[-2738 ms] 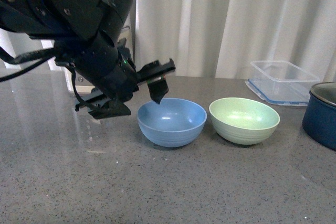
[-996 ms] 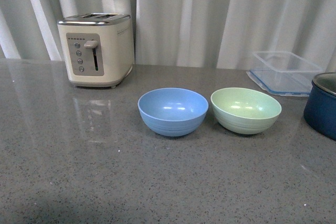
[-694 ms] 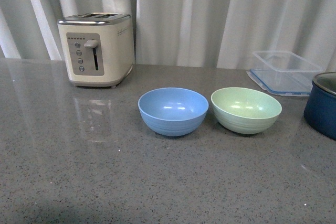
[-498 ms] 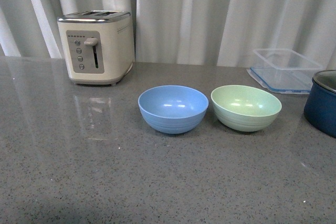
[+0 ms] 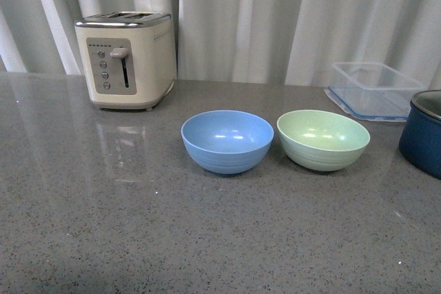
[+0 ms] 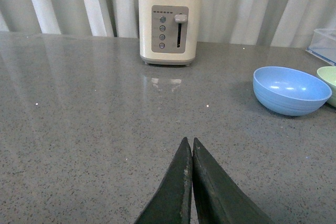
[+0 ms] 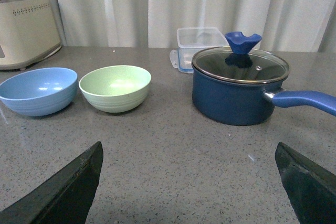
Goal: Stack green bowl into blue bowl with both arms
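Your green bowl (image 5: 322, 140) sits upright on the table (image 5: 138, 239) just right of the blue bowl (image 5: 227, 140). Your left end effector (image 6: 190, 141) is pinched closed, empty; your right end effector (image 7: 189, 148) gapes wide, empty.

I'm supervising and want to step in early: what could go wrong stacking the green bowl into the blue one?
1. The green bowl sits very close beside the blue bowl, so a finger gripping that side of its rim could shove the blue one.
2. The lidded pot stands near the green bowl's other side; the open right gripper might clip it.
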Robot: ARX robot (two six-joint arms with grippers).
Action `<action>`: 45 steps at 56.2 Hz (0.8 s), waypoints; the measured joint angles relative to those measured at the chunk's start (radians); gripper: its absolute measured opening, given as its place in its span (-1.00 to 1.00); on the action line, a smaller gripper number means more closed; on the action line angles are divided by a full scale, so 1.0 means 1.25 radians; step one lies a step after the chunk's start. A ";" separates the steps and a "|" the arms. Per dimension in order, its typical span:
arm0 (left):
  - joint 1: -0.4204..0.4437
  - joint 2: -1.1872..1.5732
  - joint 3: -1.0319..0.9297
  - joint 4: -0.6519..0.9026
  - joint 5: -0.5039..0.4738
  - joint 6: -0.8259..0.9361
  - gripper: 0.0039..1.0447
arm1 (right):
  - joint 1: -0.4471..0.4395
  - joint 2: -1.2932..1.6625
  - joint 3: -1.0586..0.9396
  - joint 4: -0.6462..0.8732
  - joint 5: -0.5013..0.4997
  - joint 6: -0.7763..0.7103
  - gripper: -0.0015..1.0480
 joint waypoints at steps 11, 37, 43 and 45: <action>0.000 -0.126 0.000 -0.149 0.000 0.000 -0.93 | 0.000 0.000 0.000 0.000 0.000 0.000 0.81; 0.000 -0.147 0.000 -0.153 0.000 0.000 0.14 | 0.000 0.000 0.000 0.000 0.000 0.000 0.81; 0.000 -0.148 0.000 -0.153 0.000 0.000 0.62 | 0.000 0.000 0.000 0.000 0.000 0.000 0.81; 0.000 -0.148 0.000 -0.153 0.000 0.000 0.72 | 0.000 0.000 0.000 0.000 0.000 0.000 0.81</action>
